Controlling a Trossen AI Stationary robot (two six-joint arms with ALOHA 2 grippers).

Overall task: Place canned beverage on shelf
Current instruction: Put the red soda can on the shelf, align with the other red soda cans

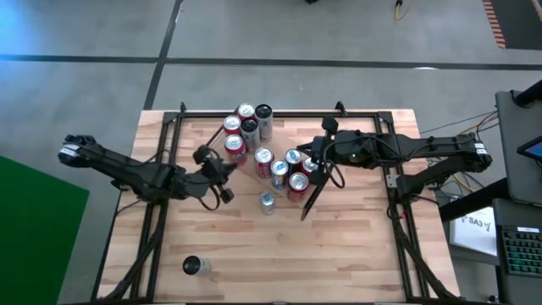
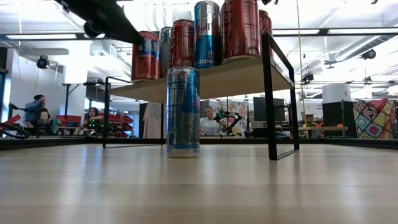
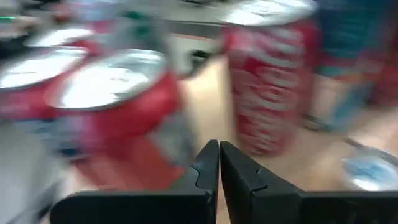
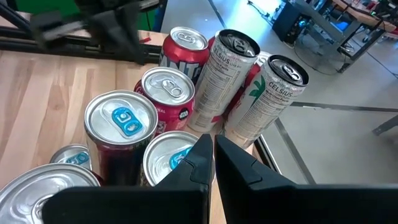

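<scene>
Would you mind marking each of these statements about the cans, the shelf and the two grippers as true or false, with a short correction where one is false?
1. Both grippers are shut and hold nothing. True: the left gripper and the right gripper each show their fingers pressed together with no can between them.
2. The shelf carries no cans. False: several cans stand on it.
3. A slim blue and silver can stands upright on the table in front of the shelf. True.
4. The dark-topped can near the table's front edge is grouped with the others. False: it stands alone, well apart from them.
</scene>
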